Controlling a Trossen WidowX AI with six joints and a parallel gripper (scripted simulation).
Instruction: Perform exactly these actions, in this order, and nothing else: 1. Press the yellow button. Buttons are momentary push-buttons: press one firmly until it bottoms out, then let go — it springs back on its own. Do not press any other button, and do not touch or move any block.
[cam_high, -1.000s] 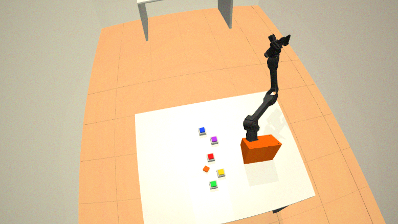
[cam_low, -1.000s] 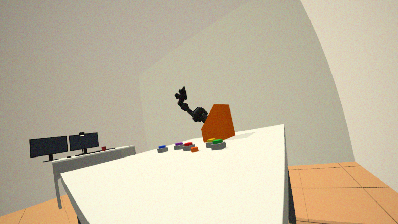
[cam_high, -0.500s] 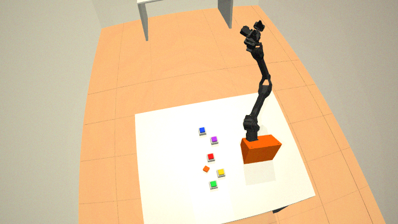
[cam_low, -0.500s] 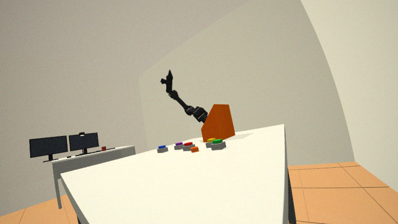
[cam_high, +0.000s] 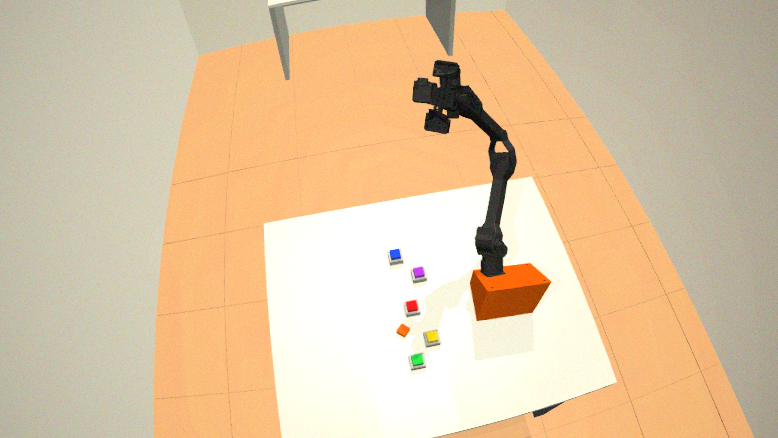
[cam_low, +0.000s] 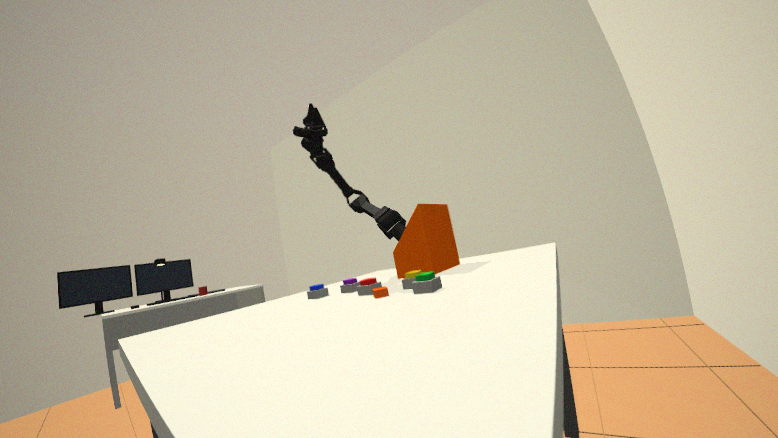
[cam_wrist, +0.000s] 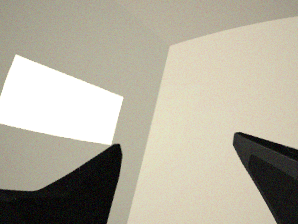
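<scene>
Two fingers of the gripper (cam_high: 435, 103) stand wide apart and hold nothing, raised high above the white table (cam_high: 326, 261), well apart from the yellow button (cam_high: 432, 336) between the red button (cam_high: 411, 306) and green button (cam_high: 417, 359).

The arm (cam_high: 496, 201) is matte black all over, built of slim jointed links, with one open loop-shaped link midway. It rises from a bright orange wedge-shaped base block (cam_high: 522, 296). Its fingers are dark, tapering wedges.
</scene>
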